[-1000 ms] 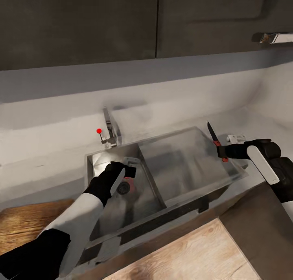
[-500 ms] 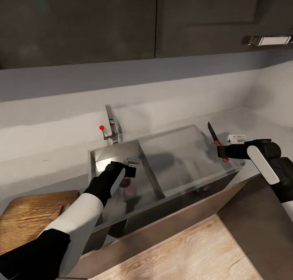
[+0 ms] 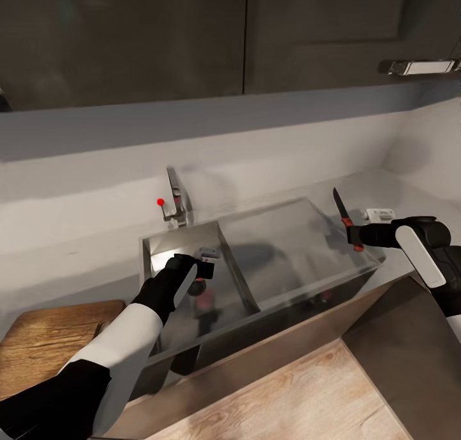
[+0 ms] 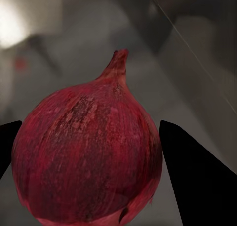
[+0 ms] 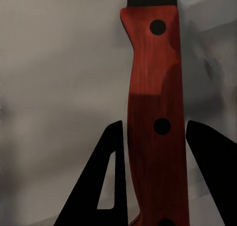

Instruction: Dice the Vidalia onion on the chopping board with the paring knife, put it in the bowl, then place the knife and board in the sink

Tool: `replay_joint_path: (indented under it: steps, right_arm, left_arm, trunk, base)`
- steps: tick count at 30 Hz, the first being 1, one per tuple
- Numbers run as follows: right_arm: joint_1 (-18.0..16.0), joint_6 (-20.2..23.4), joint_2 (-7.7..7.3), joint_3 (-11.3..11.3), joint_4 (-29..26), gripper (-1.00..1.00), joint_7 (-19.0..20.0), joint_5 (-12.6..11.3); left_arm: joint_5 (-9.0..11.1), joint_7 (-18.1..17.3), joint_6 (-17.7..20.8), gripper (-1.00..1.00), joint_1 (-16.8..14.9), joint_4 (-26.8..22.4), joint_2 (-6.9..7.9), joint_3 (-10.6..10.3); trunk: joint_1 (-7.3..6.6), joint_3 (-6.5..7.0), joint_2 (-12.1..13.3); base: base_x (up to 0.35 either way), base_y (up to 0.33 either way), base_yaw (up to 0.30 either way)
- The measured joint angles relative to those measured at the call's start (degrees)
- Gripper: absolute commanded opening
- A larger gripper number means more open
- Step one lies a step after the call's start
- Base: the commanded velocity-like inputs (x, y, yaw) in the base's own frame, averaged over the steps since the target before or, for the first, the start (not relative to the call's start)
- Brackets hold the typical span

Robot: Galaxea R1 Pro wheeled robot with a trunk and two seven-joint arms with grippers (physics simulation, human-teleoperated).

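The Vidalia onion, dark red with a pointed top, sits between my left gripper's black fingers, which press against both its sides. In the head view that left gripper is down in the sink's left basin, with the onion just beneath it near the drain. My right gripper is shut on the paring knife, whose blade points up above the sink's right end. The knife's reddish handle runs between the right fingers. The chopping board lies on the countertop at the left. The bowl is out of view.
A chrome faucet with a red knob stands behind the basin. A flat steel drainboard forms the sink's right half. A small white object lies behind my right gripper. Dark wall cabinets hang above; wooden floor lies below.
The whole view has shifted and levelled, so the camera moved. My right gripper with the knife has edged slightly to the right. The left gripper stays at the onion.
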Motion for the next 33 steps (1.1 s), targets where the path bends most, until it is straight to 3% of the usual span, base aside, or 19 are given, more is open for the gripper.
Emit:
replay_joint_path:
  steps: [12,18,24,33]
  right_arm:
    - [0.0,0.0,0.0,-0.1,0.0,-1.0,0.0,0.0]
    - [0.0,0.0,0.04,0.0,0.0,-1.0,0.0,-0.1]
    - [0.0,0.0,0.07,0.0,0.0,-1.0,0.0,-0.1]
    - [0.0,0.0,0.01,-0.1,0.0,-1.0,0.0,-0.1]
  left_arm:
    - [0.0,0.2,-1.4,-1.0,0.6,-7.9,0.0,-0.2]
    - [0.0,0.2,-7.9,-1.0,1.9,-8.3,0.0,-0.2]
    - [0.1,0.2,-8.9,-1.0,2.8,-7.7,0.0,-0.1]
    - [0.1,0.2,-8.9,-1.0,2.8,-7.8,0.0,-0.2]
  trunk:
    - [0.0,1.11,0.0]
    - [0.0,1.57,0.0]
    - [0.02,1.86,0.0]
    - [0.04,1.91,0.0]
  base:
    - [0.0,0.0,-0.042]
    - [0.0,0.0,-0.003]
    - [-0.035,0.0,0.0]
    - [-0.283,0.0,0.0]
